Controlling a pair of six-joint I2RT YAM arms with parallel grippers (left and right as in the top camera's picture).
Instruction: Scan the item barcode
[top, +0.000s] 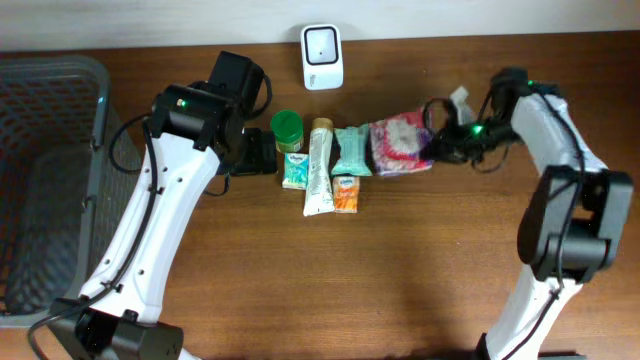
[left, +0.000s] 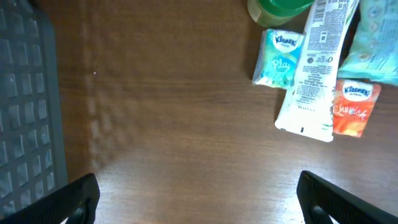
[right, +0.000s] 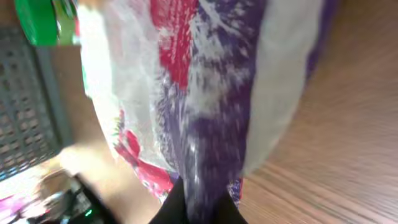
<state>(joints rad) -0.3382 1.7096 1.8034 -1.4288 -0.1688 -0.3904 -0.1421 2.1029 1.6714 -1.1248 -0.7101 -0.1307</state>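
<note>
The item, a pink, white and purple plastic packet (top: 401, 144), lies at the right end of a row of goods on the wooden table. My right gripper (top: 438, 143) is shut on the packet's right edge. In the right wrist view the packet (right: 205, 81) fills the frame, pinched between the dark fingers of that gripper (right: 202, 205). A white barcode scanner (top: 322, 56) stands at the table's back edge, apart from the packet. My left gripper (top: 262, 152) hovers left of the row. Its fingers (left: 73, 198) are open over bare wood, holding nothing.
The row also holds a green-capped bottle (top: 287, 127), a teal Kleenex pack (left: 278, 58), a white tube (left: 311, 68), a teal wipes pack (top: 351, 149) and an orange Kleenex pack (left: 355, 107). A grey mesh basket (top: 50, 150) stands at the far left.
</note>
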